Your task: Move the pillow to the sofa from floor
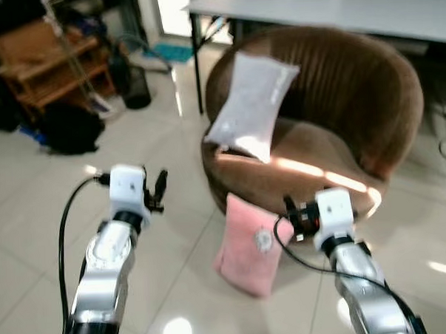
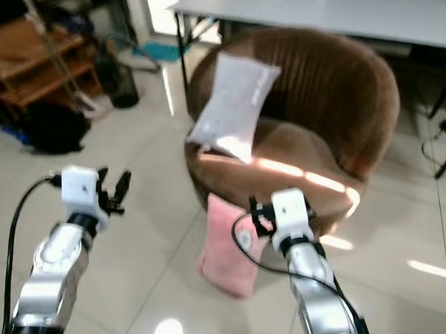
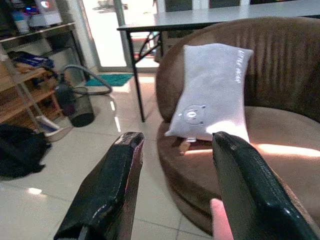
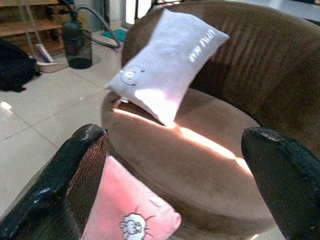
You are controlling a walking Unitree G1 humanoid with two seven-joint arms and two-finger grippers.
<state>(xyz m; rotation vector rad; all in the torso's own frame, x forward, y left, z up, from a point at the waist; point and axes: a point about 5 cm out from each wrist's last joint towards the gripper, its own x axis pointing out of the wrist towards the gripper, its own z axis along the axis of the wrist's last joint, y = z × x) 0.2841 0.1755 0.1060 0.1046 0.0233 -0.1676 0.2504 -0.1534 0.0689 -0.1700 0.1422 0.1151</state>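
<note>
1. The two head views look forward and down from above both silver arms, taking in the round brown ribbed sofa chair [image 1: 332, 125], the pale tiled floor [image 1: 32, 197] and the grey table [image 1: 334, 7] behind.
2. The left wrist view looks along the left gripper [image 3: 175, 185], low and near the chair's front.
3. The right wrist view looks along the right gripper [image 4: 175, 165], nearer still.
4. All four views share the grey rectangular cushion [image 4: 167, 65] and the pink square pillow [image 1: 250, 243].

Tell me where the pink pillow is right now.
The pink pillow stands on the floor tiles, leaning against the front of the brown sofa, just ahead of the right gripper.
</note>
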